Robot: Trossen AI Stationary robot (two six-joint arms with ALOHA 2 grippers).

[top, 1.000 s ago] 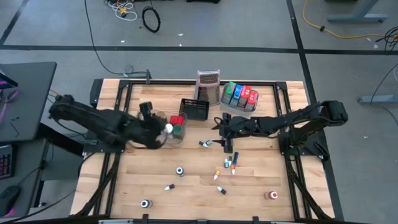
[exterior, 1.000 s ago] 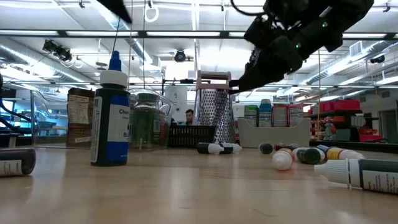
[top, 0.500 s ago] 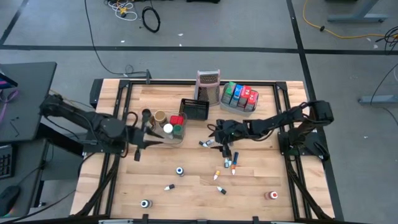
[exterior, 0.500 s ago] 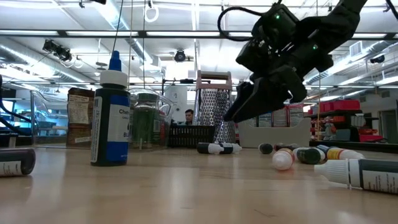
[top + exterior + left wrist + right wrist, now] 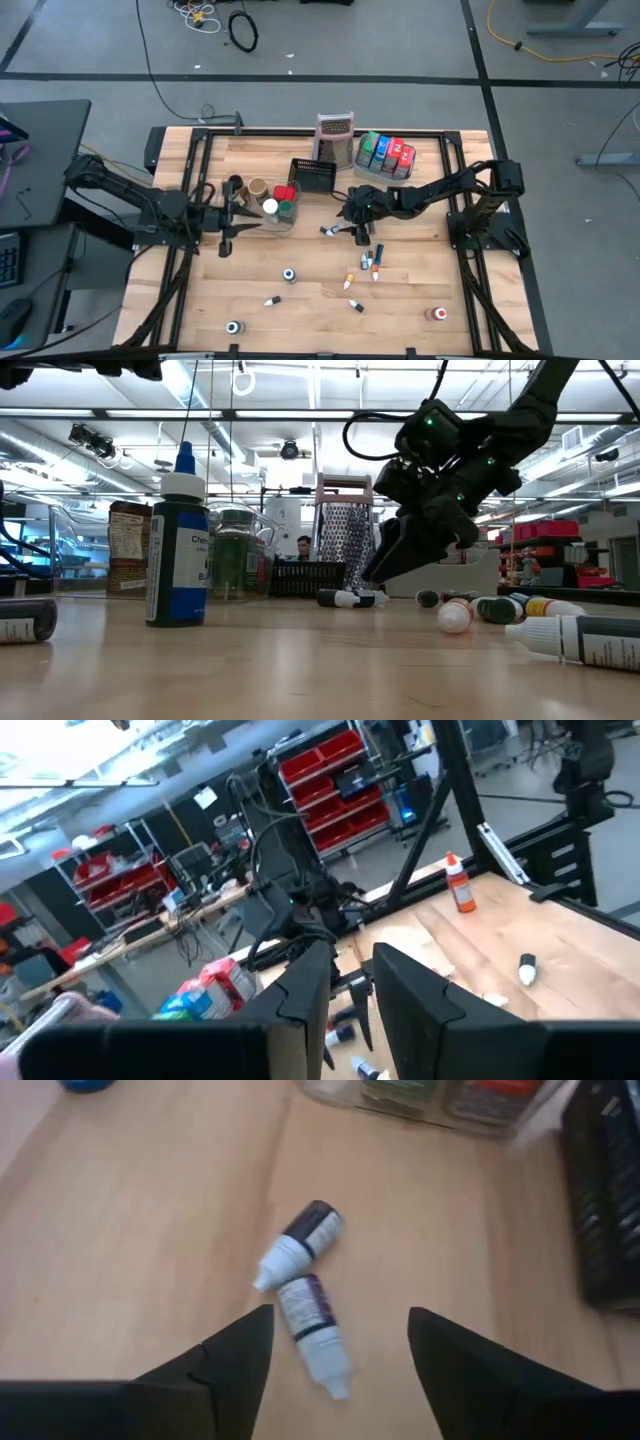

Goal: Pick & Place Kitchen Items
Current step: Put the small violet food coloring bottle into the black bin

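The right gripper [image 5: 340,1370] hangs low over two small white plastic dropper bottles with dark labels [image 5: 305,1285], its jaws apart with the pair lying between them on the pale wooden surface [image 5: 120,1230]. The bottles are smooth, round and touching tip to base, so a closing finger could likely roll one away or pinch both at once. The left gripper [image 5: 228,222] waits beside the clear plastic tub [image 5: 283,215], its narrow jaws slightly apart and empty.
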